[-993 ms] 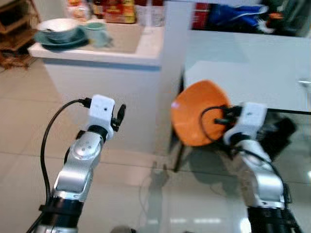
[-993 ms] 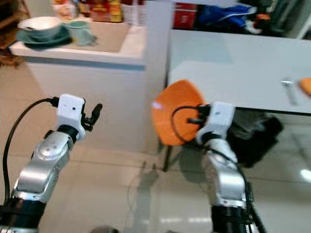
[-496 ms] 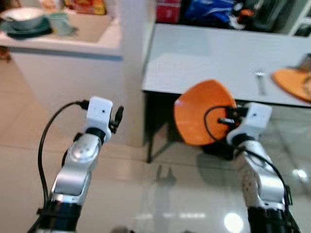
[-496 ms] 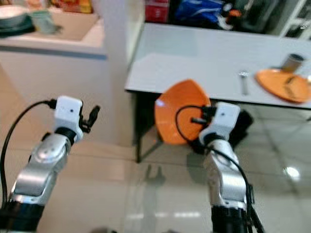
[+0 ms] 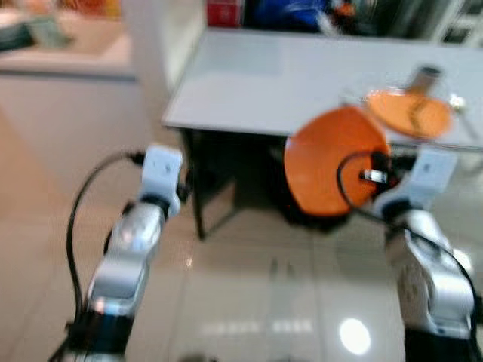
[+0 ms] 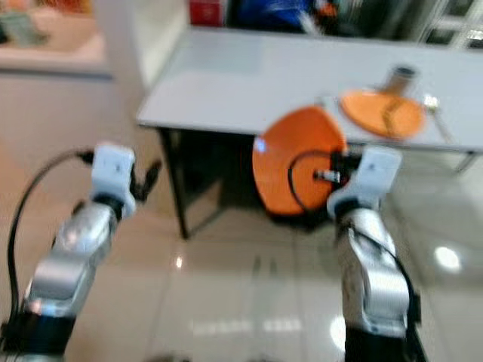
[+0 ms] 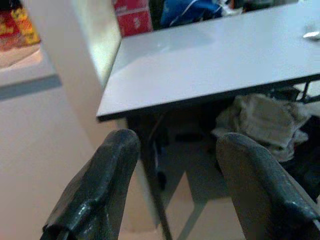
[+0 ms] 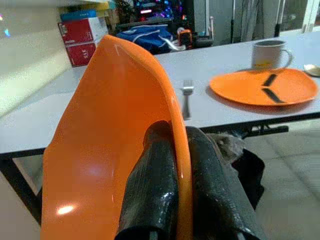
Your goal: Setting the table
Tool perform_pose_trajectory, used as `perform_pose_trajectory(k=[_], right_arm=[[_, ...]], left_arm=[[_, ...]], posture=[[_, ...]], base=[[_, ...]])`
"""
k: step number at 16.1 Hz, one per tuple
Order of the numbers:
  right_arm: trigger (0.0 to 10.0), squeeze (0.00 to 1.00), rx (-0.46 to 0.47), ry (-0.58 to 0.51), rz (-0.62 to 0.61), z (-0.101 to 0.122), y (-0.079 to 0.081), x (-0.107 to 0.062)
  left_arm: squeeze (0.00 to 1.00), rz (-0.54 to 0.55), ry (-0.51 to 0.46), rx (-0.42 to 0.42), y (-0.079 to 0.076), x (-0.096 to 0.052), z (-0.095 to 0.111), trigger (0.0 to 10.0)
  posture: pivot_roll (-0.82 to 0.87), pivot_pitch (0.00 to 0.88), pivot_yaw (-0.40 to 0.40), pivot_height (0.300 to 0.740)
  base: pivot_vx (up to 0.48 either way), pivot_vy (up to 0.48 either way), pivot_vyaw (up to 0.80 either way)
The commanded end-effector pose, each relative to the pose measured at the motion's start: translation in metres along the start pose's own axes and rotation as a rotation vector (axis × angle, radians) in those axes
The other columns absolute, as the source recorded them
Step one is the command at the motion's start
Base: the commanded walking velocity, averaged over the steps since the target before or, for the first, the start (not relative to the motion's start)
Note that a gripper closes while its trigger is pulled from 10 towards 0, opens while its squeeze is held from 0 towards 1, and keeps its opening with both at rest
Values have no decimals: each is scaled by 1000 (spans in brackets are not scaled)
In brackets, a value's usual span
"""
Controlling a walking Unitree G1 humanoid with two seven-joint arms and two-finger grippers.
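Orange plate (image 8: 107, 150) in my right fingers (image 8: 155, 195), pinched at the rim: one finger on the face, one behind. It stands on edge, nearly vertical, mid-frame in the right wrist view, and centre right in the left eye view, in front of the bench (image 5: 287, 83). An edge grip makes sense for carrying; it keeps most of the eating surface clear and leaves the underside free to go down flat.

Bench fills the upper middle of the left eye view. A place is already laid at its upper right: a second orange plate (image 8: 264, 86) lying flat with two dark pieces on it I cannot identify, a mug (image 8: 270, 54) just behind it, a fork (image 8: 187, 97) beside it on the side nearer my plate. My guess is that the bare stretch beside the fork is where the held plate belongs.

Left fingers (image 7: 117, 170) spread apart, holding nothing, raised at the left of the left eye view and pointing at the bench corner. Under the bench, bundled cloth (image 7: 262, 120) and dark clutter.

Head views are blurred. The plate needs tilting to level before letting go.
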State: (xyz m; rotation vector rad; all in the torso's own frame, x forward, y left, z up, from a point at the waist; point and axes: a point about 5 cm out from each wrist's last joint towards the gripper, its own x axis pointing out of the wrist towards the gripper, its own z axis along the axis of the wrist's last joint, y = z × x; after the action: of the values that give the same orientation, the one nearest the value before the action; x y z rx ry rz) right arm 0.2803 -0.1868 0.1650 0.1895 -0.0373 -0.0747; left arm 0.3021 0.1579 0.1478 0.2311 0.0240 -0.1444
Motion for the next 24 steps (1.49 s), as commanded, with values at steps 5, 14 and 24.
perform_pose_trajectory(k=[5,14,24], right_arm=[[10000,0,66,-7,47,8,16,-2],[10000,0,52,-89,52,38,9,9],[10000,0,86,-163,153,59,29,14]], left_arm=[[0,-67,-162,-42,0,-1,40,10000],[0,-84,-191,-74,-8,1,49,10000],[0,-107,-179,-61,-2,-1,52,10000]], posture=[[52,43,7,740],[4,76,-23,740],[52,68,-15,740]], base=[[262,0,0],[478,0,-330],[465,0,-240]])
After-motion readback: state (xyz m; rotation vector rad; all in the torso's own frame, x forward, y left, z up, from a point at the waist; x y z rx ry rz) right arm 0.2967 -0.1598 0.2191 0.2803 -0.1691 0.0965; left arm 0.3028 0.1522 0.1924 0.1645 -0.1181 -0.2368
